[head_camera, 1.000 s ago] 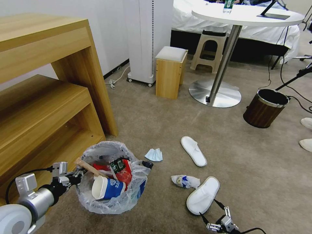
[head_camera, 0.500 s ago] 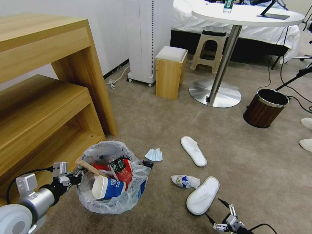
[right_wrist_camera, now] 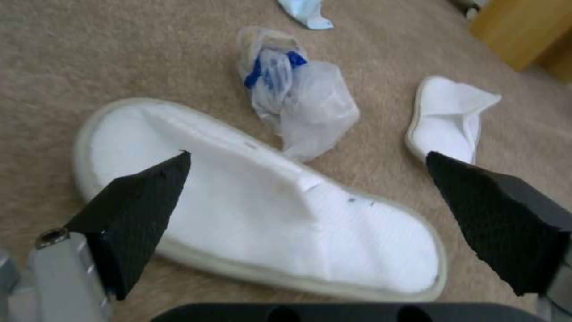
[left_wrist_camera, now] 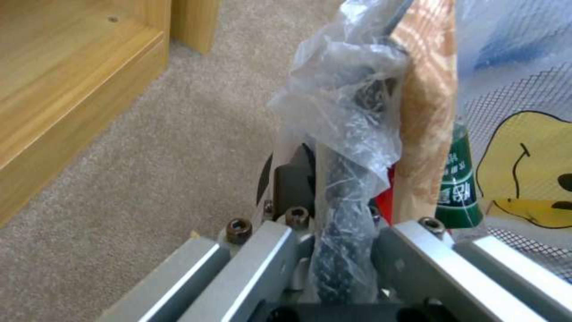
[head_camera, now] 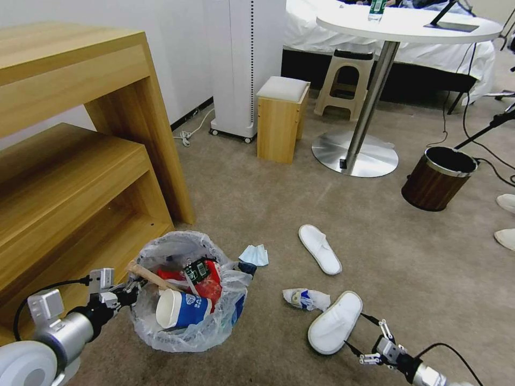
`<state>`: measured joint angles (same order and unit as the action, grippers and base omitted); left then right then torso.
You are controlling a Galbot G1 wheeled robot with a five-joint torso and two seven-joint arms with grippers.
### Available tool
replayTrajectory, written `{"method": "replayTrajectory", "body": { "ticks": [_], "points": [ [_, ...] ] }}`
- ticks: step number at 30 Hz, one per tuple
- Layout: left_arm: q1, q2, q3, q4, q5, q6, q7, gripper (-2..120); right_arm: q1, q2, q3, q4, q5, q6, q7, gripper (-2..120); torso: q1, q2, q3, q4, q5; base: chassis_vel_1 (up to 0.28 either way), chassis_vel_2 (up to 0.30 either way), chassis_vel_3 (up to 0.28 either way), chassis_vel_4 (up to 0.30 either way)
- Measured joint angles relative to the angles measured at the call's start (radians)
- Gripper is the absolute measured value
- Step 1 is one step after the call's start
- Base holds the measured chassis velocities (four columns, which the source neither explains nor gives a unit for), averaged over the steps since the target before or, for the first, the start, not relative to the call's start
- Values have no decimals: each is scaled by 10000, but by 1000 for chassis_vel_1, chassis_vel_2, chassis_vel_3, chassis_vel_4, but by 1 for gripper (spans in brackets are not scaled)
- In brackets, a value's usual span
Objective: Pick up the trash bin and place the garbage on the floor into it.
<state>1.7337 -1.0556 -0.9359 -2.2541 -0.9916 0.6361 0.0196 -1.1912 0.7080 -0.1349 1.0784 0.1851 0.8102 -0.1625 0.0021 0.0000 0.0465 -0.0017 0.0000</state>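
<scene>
On the far left stands a big wooden shelf (head_camera: 80, 161), and just in front of it the left gripper (head_camera: 131, 292) pinches the rim of the trash bin (head_camera: 188, 332), with its fingers closed tight on the black edge and the crinkly clear bag (left_wrist_camera: 346, 107). The bin sits on the beige floor (head_camera: 257, 187) beside the shelf. Inside it lie a blue and white paper cup (head_camera: 182, 310) on its side, red wrappers (head_camera: 206, 284) and a long piece of crumpled brown paper. A light-blue mask (head_camera: 255, 254) lies on the carpet, touching the bin's bag at its far edge. Further right, a crumpled white and blue wrapper (head_camera: 306, 298) rests on the floor, just beside the near white slipper (head_camera: 335, 321). The other white slipper (head_camera: 319, 248) lies a little way behind it. The right gripper (head_camera: 360, 335) hangs low right next to the near slipper, with its two black fingers (right_wrist_camera: 137, 210) spread wide open and nothing between them. In the right wrist view the slipper lies under the open fingers. Far to the right stands a brown bin with a metal rim (head_camera: 439, 178)
</scene>
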Motion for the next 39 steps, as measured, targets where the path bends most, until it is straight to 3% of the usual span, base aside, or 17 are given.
{"method": "replayTrajectory", "body": {
  "ticks": [19,39],
  "points": [
    [-136,-239,-48,-99,0,20,6,0,2044,171,-1768,-1020,6,20,-673,96,0,0,0,0,0,0,0,0,0],
    [-236,-436,-58,-112,68,34,-14,0,2533,114,-2236,-1130,-513,37,-902,91,0,0,0,0,-1,0,0,0,0]
  ]
}}
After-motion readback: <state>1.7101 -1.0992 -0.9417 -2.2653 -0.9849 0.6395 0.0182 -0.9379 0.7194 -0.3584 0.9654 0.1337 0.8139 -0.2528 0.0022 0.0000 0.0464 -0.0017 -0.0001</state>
